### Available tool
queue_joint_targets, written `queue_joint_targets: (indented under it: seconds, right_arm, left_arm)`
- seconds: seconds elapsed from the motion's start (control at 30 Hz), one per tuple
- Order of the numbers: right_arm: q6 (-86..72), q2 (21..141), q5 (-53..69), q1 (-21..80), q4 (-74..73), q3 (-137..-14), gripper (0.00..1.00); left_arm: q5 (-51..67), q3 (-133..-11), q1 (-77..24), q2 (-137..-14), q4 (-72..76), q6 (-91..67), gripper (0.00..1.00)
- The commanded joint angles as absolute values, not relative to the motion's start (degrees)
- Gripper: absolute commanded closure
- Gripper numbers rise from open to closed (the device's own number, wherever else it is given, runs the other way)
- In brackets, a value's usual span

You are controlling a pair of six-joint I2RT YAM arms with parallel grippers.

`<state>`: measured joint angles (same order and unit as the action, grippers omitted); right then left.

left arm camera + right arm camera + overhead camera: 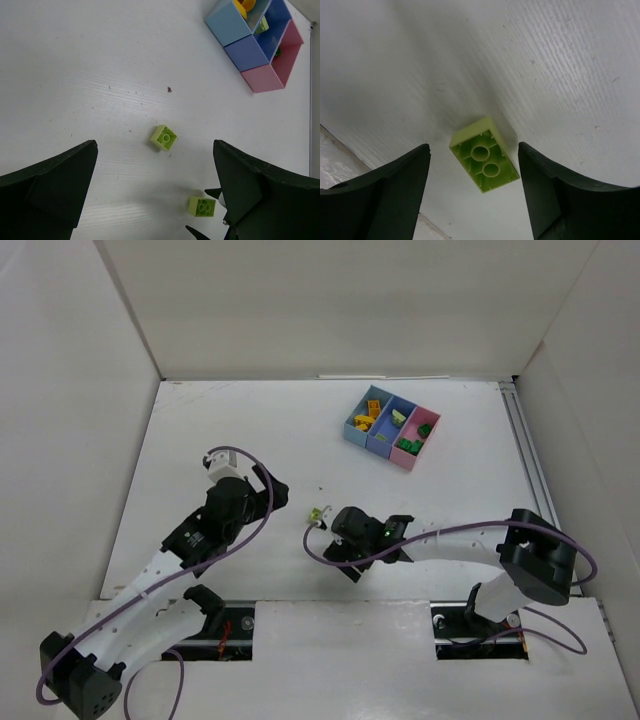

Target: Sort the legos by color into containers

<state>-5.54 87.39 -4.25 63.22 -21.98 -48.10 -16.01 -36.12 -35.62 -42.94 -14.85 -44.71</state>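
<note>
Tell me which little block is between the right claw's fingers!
On the white table, find the right gripper near the middle. The pale lime block lies between its open fingers, untouched. It is oblong with two round holes showing; the other lime block nearby is square with one.

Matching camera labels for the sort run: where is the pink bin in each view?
Top external: pink bin sits upper right of centre, rightmost of three joined.
Left wrist: pink bin is in the top right corner, lowest of the three.
Right wrist: not in it.
Shared landmark: the darker blue bin joined to its side, in the top external and left wrist views. The right wrist view shares only the white table.
</note>
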Motion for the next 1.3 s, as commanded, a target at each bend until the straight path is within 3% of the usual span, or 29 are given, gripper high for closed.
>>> queue_joint_targets:
  seconds: [0.0, 0.2, 0.23, 0.47, 0.6, 0.87, 1.27]
  right_arm:
    - [-8.9, 87.5, -6.8, 64.2, -22.1, -47.5, 0.24]
    - [-12.2, 88.6, -10.3, 64.2, -24.3, -47.5, 0.48]
    - [-12.2, 88.6, -10.9, 64.2, -24.3, -47.5, 0.56]
    - [-11.5, 85.4, -14.1, 64.2, -24.3, -50.0, 0.74]
    - [-8.4, 83.9, -16.7, 63.1, -25.0, -55.1, 0.74]
    - [0.0, 85.9, -14.0, 40.0, -24.2, -70.8, 0.74]
    - [6.1, 107.5, -12.0, 23.5, -29.7, -95.5, 0.73]
  left_arm:
    - [-16.2, -35.9, -35.9, -43.0, -14.8, -46.0, 0.00]
    - [-16.2, -35.9, -35.9, -44.1, -13.7, -46.0, 0.00]
    - [-16.2, -35.9, -35.9, -44.1, -13.7, -46.5, 0.00]
    - [-15.1, -35.9, -35.9, -46.8, -13.2, -45.4, 0.00]
    - [-11.2, -35.9, -35.9, -49.6, -9.6, -40.6, 0.00]
    - [-8.6, -39.3, -35.9, -60.7, -7.0, -36.2, 0.00]
    - [-1.0, -43.4, -35.9, -74.8, -0.9, -25.9, 0.00]
